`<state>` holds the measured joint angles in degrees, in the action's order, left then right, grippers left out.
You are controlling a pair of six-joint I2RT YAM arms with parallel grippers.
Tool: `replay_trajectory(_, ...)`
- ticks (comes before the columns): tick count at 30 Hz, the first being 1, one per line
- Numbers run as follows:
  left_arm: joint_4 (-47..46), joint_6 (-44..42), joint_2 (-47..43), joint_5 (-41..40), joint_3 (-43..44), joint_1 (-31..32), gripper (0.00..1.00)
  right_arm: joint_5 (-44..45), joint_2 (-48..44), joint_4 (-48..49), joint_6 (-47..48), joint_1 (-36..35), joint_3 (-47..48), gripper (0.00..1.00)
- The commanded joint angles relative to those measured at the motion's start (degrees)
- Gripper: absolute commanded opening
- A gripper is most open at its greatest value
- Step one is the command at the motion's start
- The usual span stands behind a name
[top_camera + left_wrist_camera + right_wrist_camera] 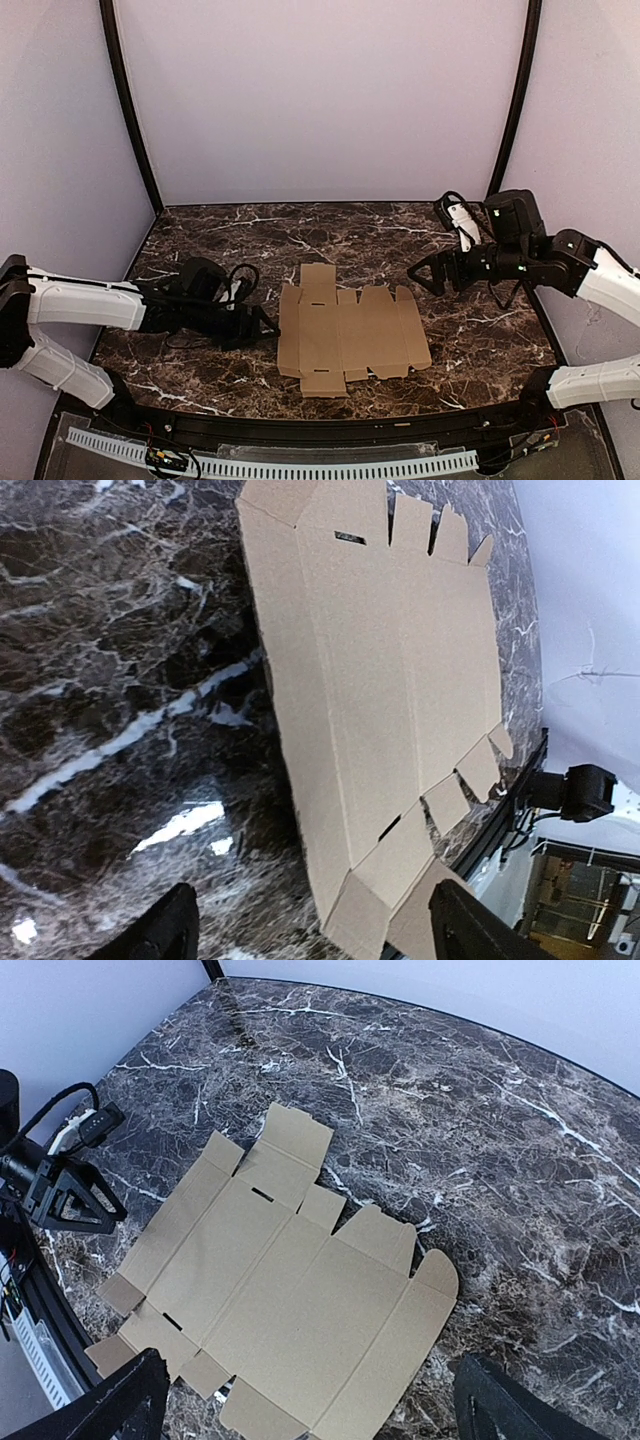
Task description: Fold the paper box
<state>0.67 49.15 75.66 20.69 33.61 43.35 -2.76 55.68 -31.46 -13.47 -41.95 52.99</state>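
Observation:
The paper box [350,330] is a flat tan die-cut sheet with creased panels and small flaps, lying on the dark marble table [480,340] near its front middle. It also fills the left wrist view [390,680] and the right wrist view [290,1300]. My left gripper [268,325] is low over the table at the sheet's left edge, jaws apart, nothing between them [315,935]. My right gripper [428,276] hovers above and to the right of the sheet, open and empty [310,1410].
Pale walls close off the back and sides, with black posts [130,110] at the corners. A black rail [330,425] runs along the table's front edge. The left arm's cable [240,275] loops over its wrist.

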Motion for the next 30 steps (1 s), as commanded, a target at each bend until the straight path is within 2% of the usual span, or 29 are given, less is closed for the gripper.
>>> replay_trajectory(1, -9.94, 4.63, 3.68, 3.13, -1.37, 1.04, 0.75, 1.14, 0.04, 3.03, -1.67, -1.1, -1.75, 0.99)
replay_trajectory(4, -14.49, 6.38, 6.04, 4.11, -2.57, 1.19, 0.7, 1.01, -0.21, 3.58, -2.12, -1.44, -2.55, 0.99)
replay_trajectory(18, -21.97, 9.18, 11.3, 5.76, -5.33, 1.42, 0.36, 0.57, -0.17, 4.78, -2.79, -2.16, -3.6, 0.99)
replay_trajectory(26, -28.03, 11.53, 14.12, 6.75, -7.11, 2.22, 0.26, 0.23, 0.29, 5.24, -3.04, -2.44, -3.45, 0.98)
replay_trajectory(30, -31.23, 12.72, 15.9, 7.49, -7.67, 2.5, 0.17, 0.22, 0.29, 5.19, -3.04, -2.6, -3.12, 0.99)
